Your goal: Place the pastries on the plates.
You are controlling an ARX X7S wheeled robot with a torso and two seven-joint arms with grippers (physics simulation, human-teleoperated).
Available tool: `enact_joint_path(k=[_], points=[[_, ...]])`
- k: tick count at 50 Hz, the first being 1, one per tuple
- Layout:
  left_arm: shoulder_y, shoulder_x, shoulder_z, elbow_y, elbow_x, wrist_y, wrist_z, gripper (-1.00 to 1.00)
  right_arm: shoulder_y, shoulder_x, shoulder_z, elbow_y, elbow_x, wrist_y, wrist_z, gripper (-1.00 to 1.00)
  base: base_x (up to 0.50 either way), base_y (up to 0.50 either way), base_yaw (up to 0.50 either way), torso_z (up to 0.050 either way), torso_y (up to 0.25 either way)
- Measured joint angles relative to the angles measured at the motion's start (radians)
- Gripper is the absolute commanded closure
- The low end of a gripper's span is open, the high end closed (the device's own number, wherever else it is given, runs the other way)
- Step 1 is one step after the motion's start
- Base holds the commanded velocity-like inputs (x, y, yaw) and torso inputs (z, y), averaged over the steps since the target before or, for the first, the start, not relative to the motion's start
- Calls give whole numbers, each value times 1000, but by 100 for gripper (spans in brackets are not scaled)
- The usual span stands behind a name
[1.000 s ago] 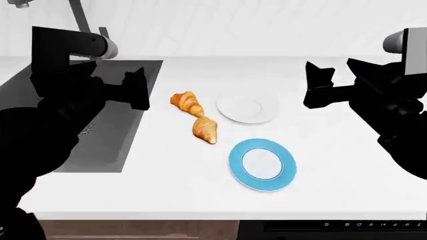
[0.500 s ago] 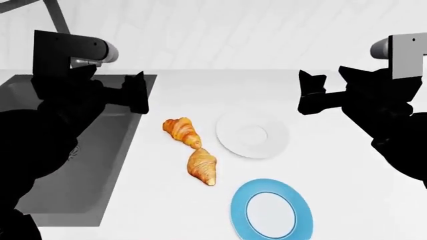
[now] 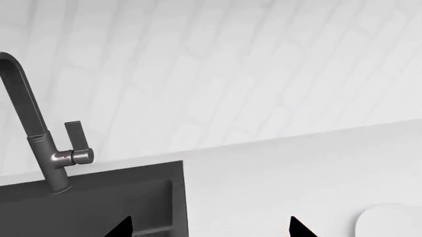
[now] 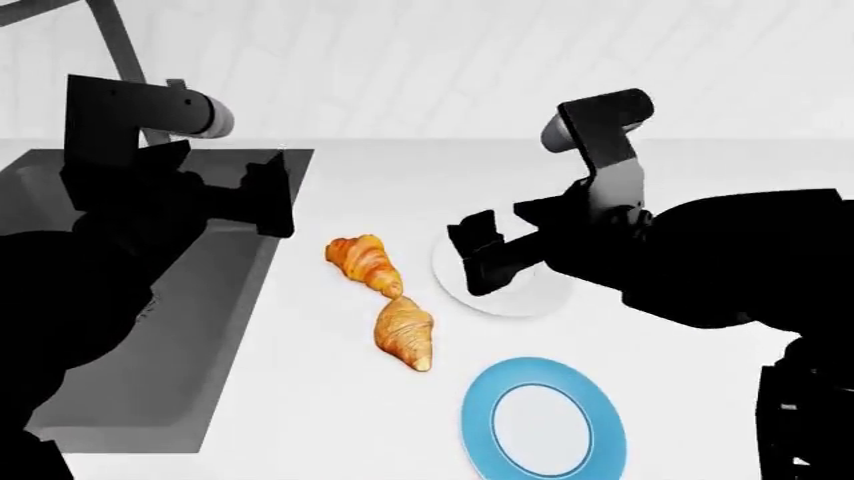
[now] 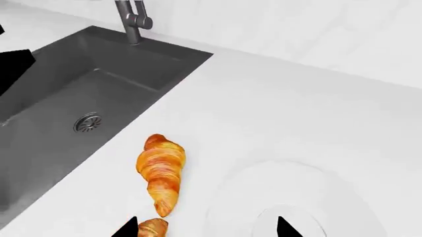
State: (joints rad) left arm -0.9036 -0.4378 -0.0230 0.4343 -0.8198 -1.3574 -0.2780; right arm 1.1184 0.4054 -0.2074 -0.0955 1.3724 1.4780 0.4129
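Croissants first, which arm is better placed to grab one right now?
The right. Its gripper hangs open over the white plate, close beside the two croissants, and its wrist view shows them. The left gripper sits over the sink edge, facing the faucet.

**Off-task surroundings**

I see a dark grey sink [image 4: 174, 340] filling the left of my head view, drain [image 5: 88, 122] in its basin. A dark faucet [image 3: 39, 143] stands at its back edge. White counter [image 4: 360, 400] centre; pale tiled wall [image 4: 427, 60] across the top.
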Motion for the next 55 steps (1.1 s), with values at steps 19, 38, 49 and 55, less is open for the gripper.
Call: enact_joint_path(k=[19,38,49,55], points=[[53,-10,-10,27,-16,27,0,-100,94,-52,-260,108,121,-4,-1,-100,0,0,0,0,0],[108,-18,-26,59,-35,40,-10,-100,78,-125,-469,249,-94,-168,-208,-100,0,0,0,0,0],[123,-30,-39,66,-49,43,-10,-100,40,-136,-524,270,-134,-200,-239,-100,0,0,0,0,0],[127,-36,-42,65,-53,46,-8,-100,32,-137,-523,265,-137,-205,-225,100,0,0,0,0,0]])
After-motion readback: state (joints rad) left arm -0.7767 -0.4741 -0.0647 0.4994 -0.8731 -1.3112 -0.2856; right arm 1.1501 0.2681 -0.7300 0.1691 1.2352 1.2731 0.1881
